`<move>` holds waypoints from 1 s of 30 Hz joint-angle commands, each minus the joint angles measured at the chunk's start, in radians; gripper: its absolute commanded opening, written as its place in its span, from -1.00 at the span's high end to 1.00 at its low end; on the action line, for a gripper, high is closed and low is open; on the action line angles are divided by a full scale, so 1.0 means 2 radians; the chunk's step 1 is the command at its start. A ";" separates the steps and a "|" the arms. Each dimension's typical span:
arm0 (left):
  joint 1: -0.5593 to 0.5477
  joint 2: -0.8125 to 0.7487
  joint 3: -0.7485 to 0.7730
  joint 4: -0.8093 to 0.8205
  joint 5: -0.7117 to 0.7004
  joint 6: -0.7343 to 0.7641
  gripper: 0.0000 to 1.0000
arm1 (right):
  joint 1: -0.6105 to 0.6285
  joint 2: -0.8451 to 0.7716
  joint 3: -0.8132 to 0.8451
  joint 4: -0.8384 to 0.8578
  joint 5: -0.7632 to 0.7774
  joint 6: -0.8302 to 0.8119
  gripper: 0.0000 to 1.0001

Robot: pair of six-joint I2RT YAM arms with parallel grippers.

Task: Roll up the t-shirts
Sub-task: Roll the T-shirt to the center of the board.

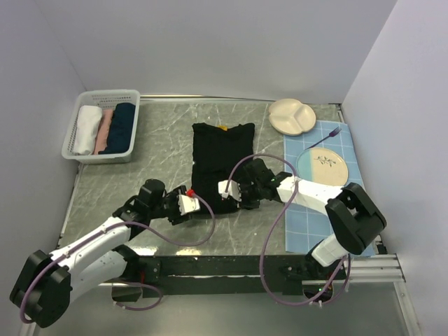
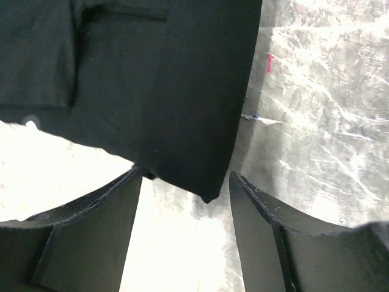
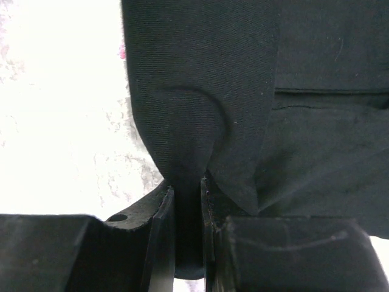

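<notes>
Right wrist: right gripper (image 3: 187, 193) pinches t-shirt (image 3: 200, 91) hem at frame bottom centre; left wrist: left gripper (image 2: 185, 182) open, straddling hem corner, nothing gripped. Step: grasping hem for roll. Next: left likely must close on cloth.

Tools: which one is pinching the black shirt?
The right tool, its fingers shut on a fold of the black cloth t-shirt. The left tool gapes open, gripping nothing.

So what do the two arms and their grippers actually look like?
Both the left arm and the right arm have white links with bulky black joints. A mauve-grey cable loops loosely along each. The left gripper and right gripper have flat matte-black fingers. From above, the left one's white body carries a small red mark.
</notes>
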 commanded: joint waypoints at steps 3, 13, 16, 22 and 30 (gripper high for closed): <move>-0.023 0.021 0.006 0.066 0.011 0.035 -0.34 | -0.011 0.017 0.034 -0.032 -0.017 0.026 0.85; -0.051 0.085 0.015 0.078 0.003 0.066 -0.33 | -0.024 0.037 0.057 -0.041 -0.021 0.049 0.85; -0.057 0.104 -0.008 0.116 -0.023 0.069 -0.27 | -0.024 0.037 0.057 -0.039 -0.021 0.051 0.85; -0.062 0.165 0.004 0.189 -0.056 0.053 0.16 | -0.025 0.037 0.060 -0.048 -0.028 0.050 0.85; -0.029 0.159 0.113 -0.066 0.065 0.055 0.76 | -0.036 0.029 0.091 -0.114 -0.078 0.070 0.85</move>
